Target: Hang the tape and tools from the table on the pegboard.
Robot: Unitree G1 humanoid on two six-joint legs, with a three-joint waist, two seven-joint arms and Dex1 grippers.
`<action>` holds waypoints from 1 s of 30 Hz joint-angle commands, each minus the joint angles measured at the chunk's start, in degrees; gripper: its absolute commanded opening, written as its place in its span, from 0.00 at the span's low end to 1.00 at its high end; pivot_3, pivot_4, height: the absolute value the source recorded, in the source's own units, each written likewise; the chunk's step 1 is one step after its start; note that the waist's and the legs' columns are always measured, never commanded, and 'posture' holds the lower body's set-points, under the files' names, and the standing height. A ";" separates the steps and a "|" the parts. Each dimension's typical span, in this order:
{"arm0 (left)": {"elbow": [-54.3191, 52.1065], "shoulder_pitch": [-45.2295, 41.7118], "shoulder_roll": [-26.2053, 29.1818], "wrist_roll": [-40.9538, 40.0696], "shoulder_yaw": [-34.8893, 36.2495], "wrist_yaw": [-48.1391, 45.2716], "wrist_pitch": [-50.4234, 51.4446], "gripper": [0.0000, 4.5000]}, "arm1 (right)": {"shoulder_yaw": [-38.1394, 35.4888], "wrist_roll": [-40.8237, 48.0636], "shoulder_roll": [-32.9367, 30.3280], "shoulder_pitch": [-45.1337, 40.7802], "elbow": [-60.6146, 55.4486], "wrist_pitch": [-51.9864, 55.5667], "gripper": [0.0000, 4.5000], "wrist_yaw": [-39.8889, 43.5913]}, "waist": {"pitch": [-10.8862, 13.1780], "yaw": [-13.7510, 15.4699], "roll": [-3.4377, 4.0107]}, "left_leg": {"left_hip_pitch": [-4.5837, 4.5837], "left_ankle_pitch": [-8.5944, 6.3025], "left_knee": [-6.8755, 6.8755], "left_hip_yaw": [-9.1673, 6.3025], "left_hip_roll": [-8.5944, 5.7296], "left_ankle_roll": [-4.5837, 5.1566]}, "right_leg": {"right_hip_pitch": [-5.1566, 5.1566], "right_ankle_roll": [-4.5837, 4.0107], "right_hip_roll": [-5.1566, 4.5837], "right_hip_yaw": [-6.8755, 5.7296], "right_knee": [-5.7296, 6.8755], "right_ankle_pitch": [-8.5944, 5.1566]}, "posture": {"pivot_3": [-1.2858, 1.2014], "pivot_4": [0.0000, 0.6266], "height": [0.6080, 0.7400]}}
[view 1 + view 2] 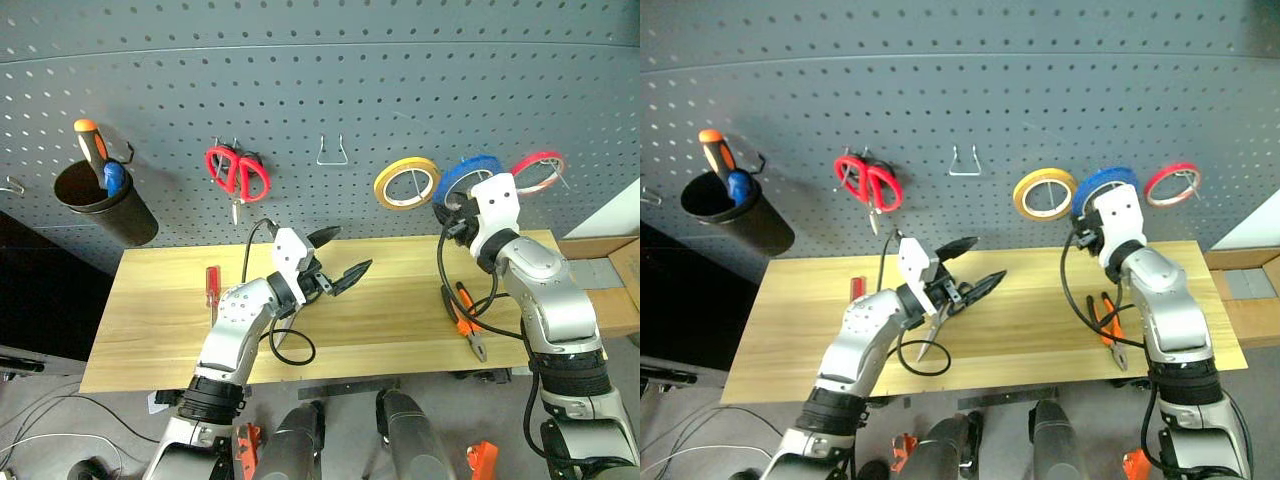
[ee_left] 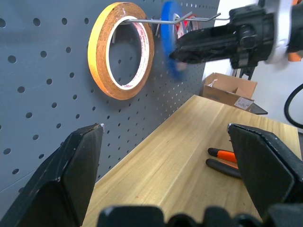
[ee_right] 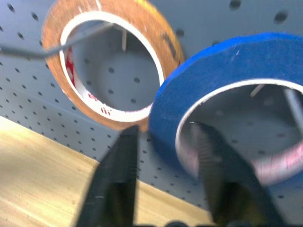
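The thin blue tape ring (image 3: 222,71) hangs at the grey-blue perforated pegboard (image 1: 300,90), between a yellow tape ring (image 1: 406,183) and a red tape ring (image 1: 538,170). The right gripper (image 3: 163,179) straddles its lower rim (fingers narrowly parted, one inside the ring, one outside). The left gripper (image 1: 335,258) hovers over the middle of the light wooden table (image 1: 400,310), fingers wide, holding nothing. Orange-and-black-handled pliers (image 1: 466,320) lie near the table's right edge; a red-handled screwdriver (image 1: 212,288) lies towards its left edge.
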 commanded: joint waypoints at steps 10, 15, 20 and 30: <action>-1.98 7.85 9.58 5.59 -9.66 -11.46 -3.88 1.00 | -9.82 9.40 -13.62 31.74 -18.55 21.42 0.88 8.77 | -0.03 -0.37 0.03 | -0.18 -0.06 -0.05 0.10 0.08 0.10 | -0.19 -0.01 0.00 -0.01 -0.06 -0.01 | 0.43 0.48 1.00; -7.34 12.09 12.31 6.12 -12.39 -12.39 3.16 1.00 | -7.55 5.88 -4.06 22.87 -11.24 32.22 0.88 -3.91 | 0.02 -1.07 0.01 | 0.19 -0.16 0.03 0.44 0.30 0.34 | 0.07 -0.06 0.02 0.32 -0.07 0.34 | 0.44 0.53 1.00; -10.50 13.09 12.07 5.91 -11.99 -10.75 5.49 1.00 | -4.82 3.08 -0.98 18.21 -6.97 34.69 0.88 -7.92 | 0.03 -0.09 0.04 | 0.18 -0.03 0.05 0.89 0.65 0.36 | 0.17 -0.01 0.01 0.21 -0.17 0.45 | 0.45 0.53 1.00; -14.08 11.88 8.78 3.33 -9.97 -7.43 8.39 1.00 | -3.12 1.37 1.77 14.04 1.03 37.76 0.88 -10.39 | 0.04 0.17 0.03 | -0.11 -0.05 -0.05 0.91 0.69 0.33 | -0.13 -0.04 -0.04 0.02 -0.33 0.47 | 0.46 0.55 1.00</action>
